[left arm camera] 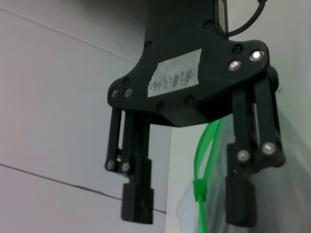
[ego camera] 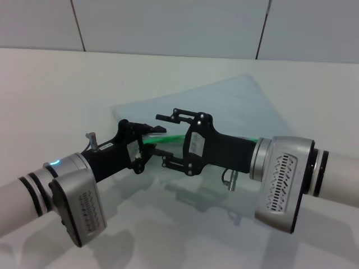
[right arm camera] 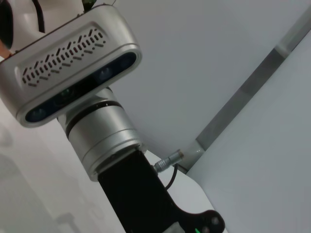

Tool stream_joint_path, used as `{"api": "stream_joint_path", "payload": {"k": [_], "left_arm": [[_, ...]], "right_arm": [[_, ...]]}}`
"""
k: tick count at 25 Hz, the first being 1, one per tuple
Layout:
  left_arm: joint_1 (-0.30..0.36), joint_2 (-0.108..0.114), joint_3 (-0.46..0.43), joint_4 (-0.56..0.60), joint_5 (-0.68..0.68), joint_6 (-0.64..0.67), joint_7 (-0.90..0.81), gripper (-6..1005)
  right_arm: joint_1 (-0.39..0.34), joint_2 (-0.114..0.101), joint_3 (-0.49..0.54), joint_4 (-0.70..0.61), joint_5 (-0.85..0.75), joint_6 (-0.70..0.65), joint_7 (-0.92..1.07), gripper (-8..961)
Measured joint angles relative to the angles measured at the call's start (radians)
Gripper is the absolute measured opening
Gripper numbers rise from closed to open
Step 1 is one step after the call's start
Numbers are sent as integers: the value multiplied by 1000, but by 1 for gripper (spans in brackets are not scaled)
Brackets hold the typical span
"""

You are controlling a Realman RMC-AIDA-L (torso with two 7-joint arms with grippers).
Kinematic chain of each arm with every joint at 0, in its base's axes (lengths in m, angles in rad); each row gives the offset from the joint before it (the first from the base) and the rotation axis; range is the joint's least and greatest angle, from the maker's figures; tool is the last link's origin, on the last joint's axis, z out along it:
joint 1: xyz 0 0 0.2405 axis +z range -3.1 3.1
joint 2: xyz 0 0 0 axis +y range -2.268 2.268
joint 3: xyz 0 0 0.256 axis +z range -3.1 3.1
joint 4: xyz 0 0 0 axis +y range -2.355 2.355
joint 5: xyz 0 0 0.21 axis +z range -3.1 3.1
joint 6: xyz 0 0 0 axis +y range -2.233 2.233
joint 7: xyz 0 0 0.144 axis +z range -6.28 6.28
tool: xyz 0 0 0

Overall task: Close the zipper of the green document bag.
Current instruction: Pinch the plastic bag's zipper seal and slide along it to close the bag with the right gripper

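Observation:
The green document bag (ego camera: 235, 106) lies on the white table with its near edge held up, pale and translucent. Its zipper (ego camera: 171, 138) is a bright green strip along the near edge. My left gripper (ego camera: 148, 148) reaches in from the lower left and is closed on the strip's left end. In the left wrist view the right gripper has its fingers well apart. Between them hangs the zipper (left arm camera: 204, 150), split into two strands above the small green slider (left arm camera: 199, 189). My right gripper (ego camera: 167, 140) comes in from the right, open wide, one finger on each side of the strip.
The white table (ego camera: 61, 95) runs back to a tiled wall (ego camera: 168, 25). Both gripper bodies crowd together over the bag's near left corner. The right wrist view shows the left arm's silver wrist (right arm camera: 97, 131), its camera housing (right arm camera: 68, 63) and the black gripper body.

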Motion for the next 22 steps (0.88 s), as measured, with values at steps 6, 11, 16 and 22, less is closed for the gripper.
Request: {"api": "stream_joint_path", "payload": {"k": [6,11,16,22], "left_arm": [[2,1,6,0,0,3,2,58],[2,1,7,0,0,3,3,58],[3,2,7,-1,0,3,3,57],[3,2,7,-3,0,3,1,57]], "right_arm": [[-2,-1,-2,0,-1,19,-3,532],[2,-1,-1,5,-1,62,-30,328],[1,0,-2,10,-1,58,-42,283],[-6,0,2,11,0,52,-51,235]]}}
